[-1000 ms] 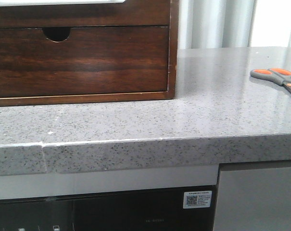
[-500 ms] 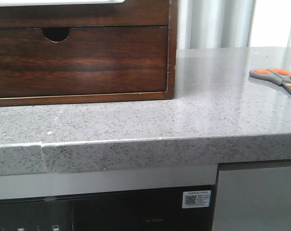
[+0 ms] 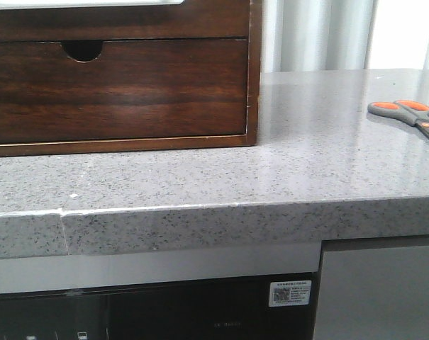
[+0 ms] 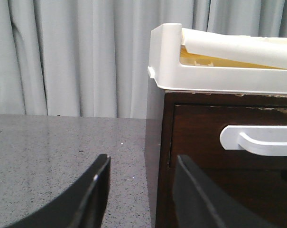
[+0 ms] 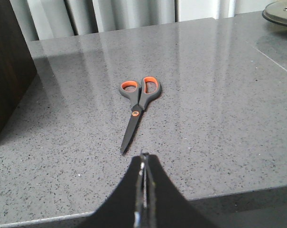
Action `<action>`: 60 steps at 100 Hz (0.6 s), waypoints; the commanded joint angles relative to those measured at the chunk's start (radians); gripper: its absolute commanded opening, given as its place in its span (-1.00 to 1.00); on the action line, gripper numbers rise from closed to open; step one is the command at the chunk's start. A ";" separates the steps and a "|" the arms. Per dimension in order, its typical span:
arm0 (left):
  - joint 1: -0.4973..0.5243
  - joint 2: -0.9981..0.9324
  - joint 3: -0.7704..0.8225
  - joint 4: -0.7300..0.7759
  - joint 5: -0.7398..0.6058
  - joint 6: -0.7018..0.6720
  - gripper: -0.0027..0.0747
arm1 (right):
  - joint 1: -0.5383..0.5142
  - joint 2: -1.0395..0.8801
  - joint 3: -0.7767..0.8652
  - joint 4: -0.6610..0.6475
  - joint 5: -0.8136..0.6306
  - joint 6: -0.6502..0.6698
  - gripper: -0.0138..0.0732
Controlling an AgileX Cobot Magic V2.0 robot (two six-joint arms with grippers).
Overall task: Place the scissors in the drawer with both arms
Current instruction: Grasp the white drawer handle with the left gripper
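Nothing on the bench (image 3: 320,163) has shifted over the last second: the scissors (image 3: 405,113) lie where they lay, at the far right, well apart from the cabinet (image 3: 253,71) on the left.

My right pincer (image 5: 144,164) hovers just short of the blade tips, pressed shut with nothing between its fingers; I judge it is lined up along the blades for a pick-up. My left pincer (image 4: 141,178) stands spread wide and empty beside the cabinet's corner, near a white handle (image 4: 257,140), probably placed to pull a drawer open. The drawer (image 3: 122,88) is closed.

The scissors (image 5: 137,107) lie flat and closed, slim black blades pointing toward me, grey handles with orange-lined loops away. So flat on glossy stone, they may slide when gripped.
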State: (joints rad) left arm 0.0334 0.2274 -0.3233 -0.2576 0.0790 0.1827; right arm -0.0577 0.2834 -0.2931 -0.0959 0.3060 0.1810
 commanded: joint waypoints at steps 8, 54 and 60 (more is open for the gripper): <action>-0.001 0.072 -0.036 0.011 -0.119 0.000 -0.07 | -0.001 0.019 -0.036 -0.002 -0.063 -0.004 -0.83; -0.295 0.394 -0.048 0.603 -0.519 0.000 -0.07 | -0.001 0.019 -0.036 -0.002 -0.025 -0.004 -0.83; -0.346 0.459 -0.063 0.636 -0.559 0.004 -0.07 | -0.001 0.019 -0.036 -0.002 -0.009 -0.004 -0.83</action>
State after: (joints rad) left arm -0.2441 0.6068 -0.3324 0.2986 -0.3174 0.1840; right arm -0.0577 0.2834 -0.2931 -0.0959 0.3492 0.1810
